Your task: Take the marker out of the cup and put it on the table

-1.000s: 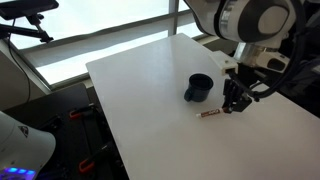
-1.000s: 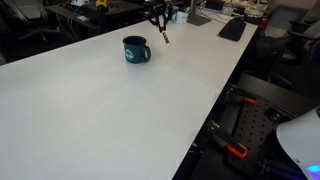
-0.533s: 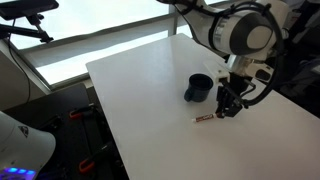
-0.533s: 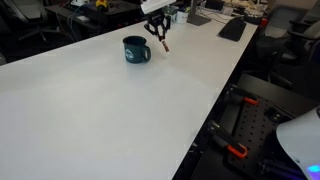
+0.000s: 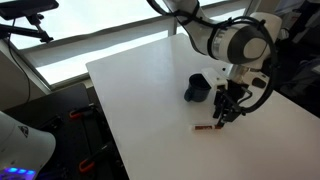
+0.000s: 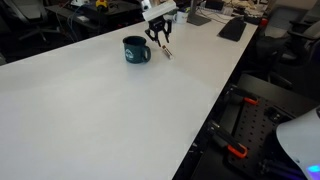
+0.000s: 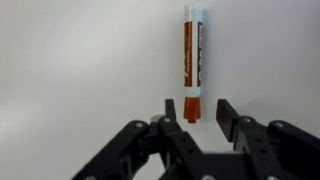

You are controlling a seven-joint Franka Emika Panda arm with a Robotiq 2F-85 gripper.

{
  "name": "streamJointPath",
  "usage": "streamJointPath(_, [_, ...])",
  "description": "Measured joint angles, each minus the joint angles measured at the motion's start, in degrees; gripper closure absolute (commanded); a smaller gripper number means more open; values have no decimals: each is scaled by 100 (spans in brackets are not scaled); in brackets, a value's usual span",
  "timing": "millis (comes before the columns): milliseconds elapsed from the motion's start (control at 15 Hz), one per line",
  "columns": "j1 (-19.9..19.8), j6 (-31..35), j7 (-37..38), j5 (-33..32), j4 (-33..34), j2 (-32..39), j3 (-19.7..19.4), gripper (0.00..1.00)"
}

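Observation:
The red-orange marker (image 7: pixel 191 62) lies flat on the white table (image 7: pixel 70 70) in the wrist view, its darker end between my fingertips. It also shows in both exterior views (image 5: pixel 203 128) (image 6: pixel 168 51). My gripper (image 7: pixel 196 113) is open just above it, jaws apart on either side of the marker's end without gripping it. In an exterior view the gripper (image 5: pixel 228 113) hangs right of the dark blue-grey cup (image 5: pixel 198 89). The cup (image 6: pixel 136 49) stands upright on the table, a short way from the gripper (image 6: pixel 159 37).
The table's front edge (image 5: pixel 115 140) drops to dark floor with equipment. In an exterior view, keyboards and desk clutter (image 6: pixel 232 27) lie beyond the far end. Office chairs stand at the right side (image 6: pixel 290 40).
The marker has gone from held in my jaws to lying on the table. The gripper has opened and moved slightly, staying just over the marker.

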Motion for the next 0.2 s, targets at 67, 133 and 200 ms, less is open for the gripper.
streamJointPath(67, [0, 0, 0, 0, 8, 0, 0, 52])
streamJointPath(133, [1, 0, 0, 0, 12, 0, -1, 52])
streamJointPath(200, [1, 0, 0, 0, 13, 0, -1, 52])
